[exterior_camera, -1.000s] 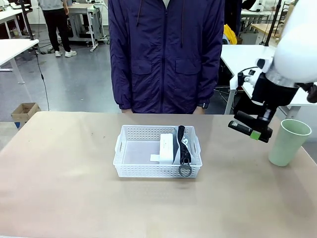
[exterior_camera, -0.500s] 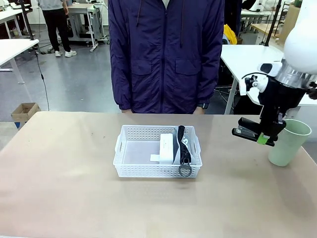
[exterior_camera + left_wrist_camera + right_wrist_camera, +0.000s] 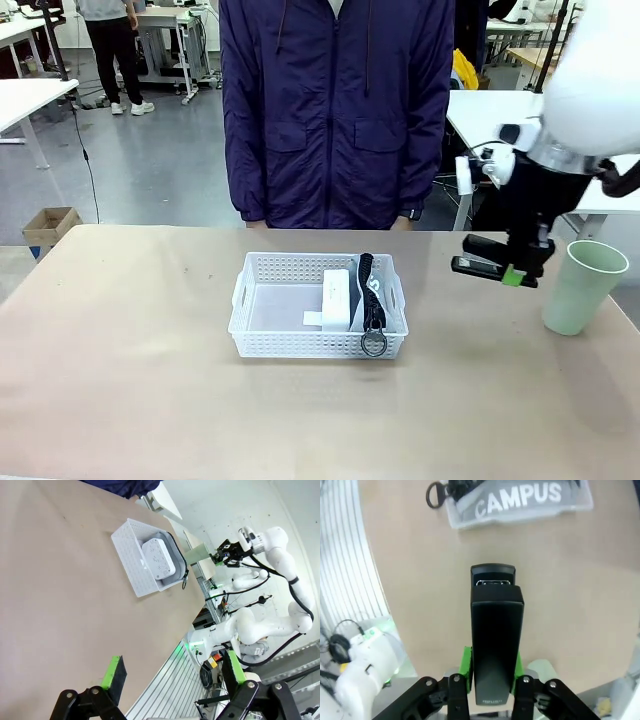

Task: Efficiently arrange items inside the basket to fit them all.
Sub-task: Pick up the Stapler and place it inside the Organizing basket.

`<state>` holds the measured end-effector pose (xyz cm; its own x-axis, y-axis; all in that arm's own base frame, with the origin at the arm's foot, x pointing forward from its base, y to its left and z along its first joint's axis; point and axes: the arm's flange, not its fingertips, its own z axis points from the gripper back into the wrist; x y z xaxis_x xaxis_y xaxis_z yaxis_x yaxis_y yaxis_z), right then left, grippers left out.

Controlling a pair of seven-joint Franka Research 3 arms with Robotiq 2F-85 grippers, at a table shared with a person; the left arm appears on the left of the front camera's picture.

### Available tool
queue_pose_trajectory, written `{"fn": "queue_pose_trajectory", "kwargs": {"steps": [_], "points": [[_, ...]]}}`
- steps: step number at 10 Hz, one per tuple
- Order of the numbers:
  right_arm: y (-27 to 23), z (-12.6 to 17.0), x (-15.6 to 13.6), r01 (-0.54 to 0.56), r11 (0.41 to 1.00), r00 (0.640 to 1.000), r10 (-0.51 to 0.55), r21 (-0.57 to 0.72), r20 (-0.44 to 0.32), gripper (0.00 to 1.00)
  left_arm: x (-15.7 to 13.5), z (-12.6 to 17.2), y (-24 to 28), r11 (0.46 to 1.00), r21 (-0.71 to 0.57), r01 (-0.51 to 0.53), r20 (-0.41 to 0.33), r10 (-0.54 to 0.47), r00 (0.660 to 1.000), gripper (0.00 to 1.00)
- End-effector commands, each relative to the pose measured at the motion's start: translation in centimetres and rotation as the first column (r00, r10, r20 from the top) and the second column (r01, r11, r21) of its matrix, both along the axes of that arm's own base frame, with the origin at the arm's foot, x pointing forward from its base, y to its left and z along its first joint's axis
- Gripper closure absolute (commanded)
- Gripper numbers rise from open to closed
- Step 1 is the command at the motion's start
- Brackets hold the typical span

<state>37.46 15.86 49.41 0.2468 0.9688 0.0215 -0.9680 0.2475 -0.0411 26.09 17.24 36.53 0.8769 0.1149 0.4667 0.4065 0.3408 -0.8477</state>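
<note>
The white basket (image 3: 300, 343) sits mid-table, with a white box (image 3: 337, 298) inside it and the grey "CAMPUS" pouch (image 3: 366, 290) on edge against its right wall, ring (image 3: 373, 344) hanging over the front rim. My right gripper (image 3: 514, 274) hovers to the right of the basket, shut on the slim black stapler (image 3: 483, 267), which is held about level and points left. The right wrist view shows the stapler (image 3: 496, 630) clamped between the green pads, with the pouch (image 3: 520, 502) ahead. The pale green cup (image 3: 583, 287) stands just right of that gripper. My left gripper (image 3: 174, 672) is open, high above the table.
A person in a dark blue jacket (image 3: 335, 110) stands at the far edge behind the basket, hands not on the table. The tan tabletop (image 3: 130, 350) is bare left of and in front of the basket. From the left wrist view the basket (image 3: 132, 562) and cup (image 3: 197, 552) lie far off.
My right gripper, still holding the stapler, first drifted right toward the cup, then swung back left toward the basket. The basket, box, pouch and cup have not moved.
</note>
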Motion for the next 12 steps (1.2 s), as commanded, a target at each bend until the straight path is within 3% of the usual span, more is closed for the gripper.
{"fn": "queue_pose_trajectory", "kwargs": {"steps": [1, 4, 5, 6, 8, 9, 12], "points": [[6.7, 2.8, -0.2, -0.025, 0.997, 0.999, 0.027, -0.079, 0.022, 0.63, -0.1, 0.4, 0.0, 1.0, -0.016, -0.003, -0.007, 0.003, 1.0, 0.0], [18.3, 4.6, 2.1, -0.086, 0.996, 0.996, 0.086, -0.026, 0.012, 0.63, -0.1, 0.4, 0.0, 1.0, -0.016, -0.003, -0.007, 0.003, 1.0, 0.0], [21.7, 4.4, 3.0, -0.029, 0.999, 0.999, 0.03, -0.034, 0.035, 0.63, -0.1, 0.4, 0.0, 1.0, -0.016, -0.003, -0.007, 0.003, 1.0, 0.0], [24.1, 3.9, 3.9, -0.054, 0.998, 0.998, 0.055, -0.027, 0.035, 0.63, -0.1, 0.4, 0.0, 1.0, -0.016, -0.003, -0.007, 0.003, 1.0, 0.0], [27.8, 0.9, 6.3, 0.05, 0.998, 0.998, -0.051, 0.029, 0.026, 0.63, -0.1, 0.4, 0.0, 1.0, -0.016, -0.003, -0.007, 0.003, 1.0, 0.0], [28.7, -1.1, 6.9, 0.069, 0.997, 0.998, -0.068, 0.041, -0.016, 0.63, -0.1, 0.4, 0.0, 1.0, -0.016, -0.003, -0.007, 0.003, 1.0, 0.0], [30.1, -5.6, 6.9, -0.007, 0.998, 0.986, 0.017, 0.062, -0.167, 0.63, -0.1, 0.4, 0.0, 1.0, -0.016, -0.003, -0.007, 0.003, 1.0, 0.0]]}}
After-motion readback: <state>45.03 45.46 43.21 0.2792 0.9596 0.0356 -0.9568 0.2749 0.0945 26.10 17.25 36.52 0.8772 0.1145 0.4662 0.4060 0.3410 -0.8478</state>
